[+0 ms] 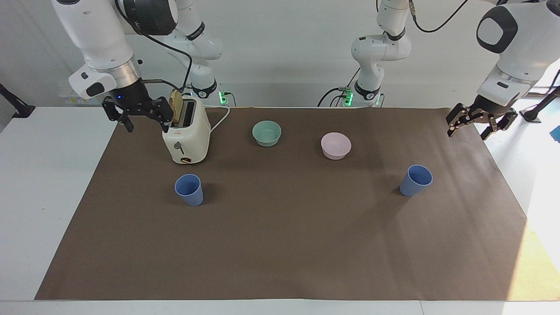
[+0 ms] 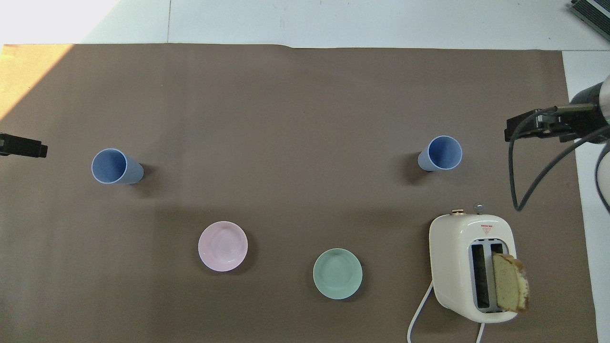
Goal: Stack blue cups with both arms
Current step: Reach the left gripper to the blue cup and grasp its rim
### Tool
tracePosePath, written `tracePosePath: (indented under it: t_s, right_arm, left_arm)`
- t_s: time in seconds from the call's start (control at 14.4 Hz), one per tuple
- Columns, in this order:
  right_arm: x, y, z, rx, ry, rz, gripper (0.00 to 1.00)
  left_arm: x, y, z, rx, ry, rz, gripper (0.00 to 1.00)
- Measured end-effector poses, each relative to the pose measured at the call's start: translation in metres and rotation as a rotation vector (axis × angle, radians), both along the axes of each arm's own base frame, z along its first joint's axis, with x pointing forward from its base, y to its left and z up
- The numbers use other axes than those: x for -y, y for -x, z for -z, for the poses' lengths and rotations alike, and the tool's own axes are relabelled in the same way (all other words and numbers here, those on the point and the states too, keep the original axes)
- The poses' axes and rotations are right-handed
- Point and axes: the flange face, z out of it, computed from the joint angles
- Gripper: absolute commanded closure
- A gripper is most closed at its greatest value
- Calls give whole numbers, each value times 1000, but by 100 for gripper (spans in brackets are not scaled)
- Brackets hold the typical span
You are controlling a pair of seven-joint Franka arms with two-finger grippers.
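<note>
Two blue cups stand upright and apart on the brown mat. One cup is toward the right arm's end, just farther from the robots than the toaster. The other cup is toward the left arm's end. My right gripper hangs open and empty over the mat's edge beside the toaster. At the other end of the mat, my left gripper hangs open and empty over the edge. Neither gripper touches a cup.
A cream toaster with a bread slice in one slot stands near the right arm. A teal bowl and a pink bowl sit nearer the robots than the cups.
</note>
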Motion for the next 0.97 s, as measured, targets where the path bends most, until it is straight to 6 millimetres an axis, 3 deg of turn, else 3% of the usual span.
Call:
tracePosePath:
  t_s: [0.62,0.83,0.97]
  right_arm:
    - [0,0,0,0,0,0,0]
    - [0,0,0,0,0,0,0]
    - [0,0,0,0,0,0,0]
  left_arm:
    - [-14,-23,107,-4,74,-49,17]
    - [-11,-27,152,-8,93,-64,29]
    - [-10,-29,166,-21,94,-66,40]
